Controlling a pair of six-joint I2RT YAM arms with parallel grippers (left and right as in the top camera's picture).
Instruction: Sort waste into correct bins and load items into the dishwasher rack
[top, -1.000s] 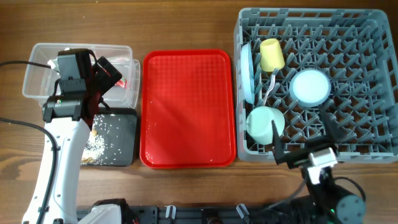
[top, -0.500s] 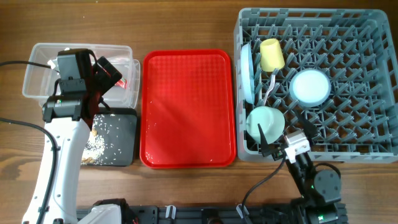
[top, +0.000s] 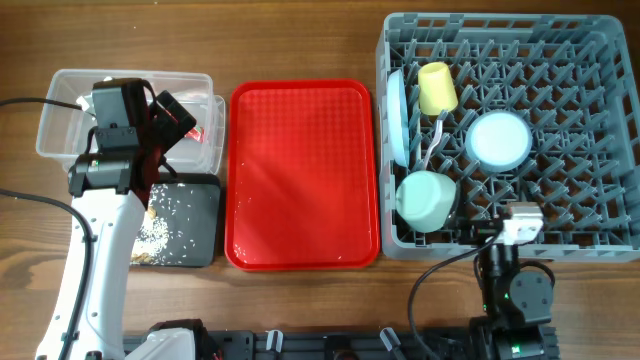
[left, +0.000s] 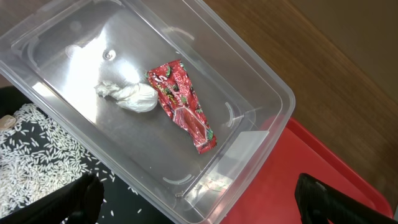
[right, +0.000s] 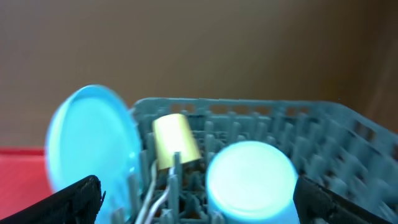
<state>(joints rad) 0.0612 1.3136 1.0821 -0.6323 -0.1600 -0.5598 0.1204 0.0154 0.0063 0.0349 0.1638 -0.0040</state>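
The clear tub (top: 60, 110) holds the red-and-white wrapper (left: 183, 102) and the white tissue (left: 127, 96). My left gripper (left: 199, 202) hangs open and empty above the tub's near corner (left: 261, 81); it also shows in the overhead view (top: 165, 115). Food scraps (top: 160, 235) lie on the black tray (top: 195, 225). The grey rack (top: 600, 120) holds an upright blue plate (top: 398, 115), an upside-down blue bowl (top: 499, 140), the yellow cup (top: 436, 88), the green bowl (top: 425, 198) and white cutlery (top: 432, 145). My right gripper (top: 508, 232) is open and empty at the rack's front edge.
The bright red serving tray (top: 300, 170) lies bare between the bins and the rack. The right wrist view is blurred; it shows the plate (right: 93, 140), the cup (right: 176, 140) and the rack's wall (right: 348, 143). Cables run along the table's left side.
The right arm has swung at the rack's front edge, first left towards the green bowl, then right and back. The left arm has not moved.
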